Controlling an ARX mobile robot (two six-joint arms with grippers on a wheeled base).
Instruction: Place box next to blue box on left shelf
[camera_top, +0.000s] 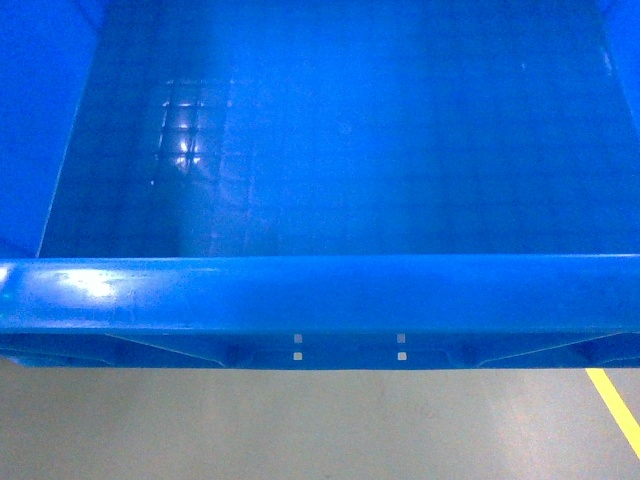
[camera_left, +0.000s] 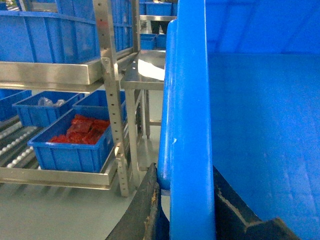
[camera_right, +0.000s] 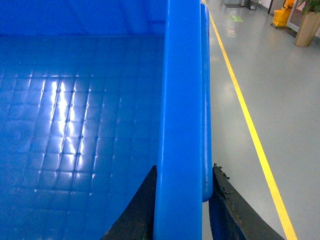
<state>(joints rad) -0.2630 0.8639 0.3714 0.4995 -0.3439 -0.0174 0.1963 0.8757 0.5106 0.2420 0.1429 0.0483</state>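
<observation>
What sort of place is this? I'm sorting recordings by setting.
Probably a warehouse or factory floor: a metal flow rack holding blue bins, one with red parts, a yellow line on grey floor, and the box both grippers grip.

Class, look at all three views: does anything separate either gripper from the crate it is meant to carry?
No. The left gripper and the right gripper each straddle the crate's rim, fingers on both sides of it, with nothing between.

A small blue bin (camera_left: 75, 142) of red packets (camera_left: 82, 131) sits beside another bin (camera_left: 42, 107) on a steel rack (camera_left: 116, 100). A yellow floor line (camera_right: 247, 120) runs toward twelve o'clock; a yellow mop bucket (camera_right: 282, 15) stands at one o'clock.
</observation>
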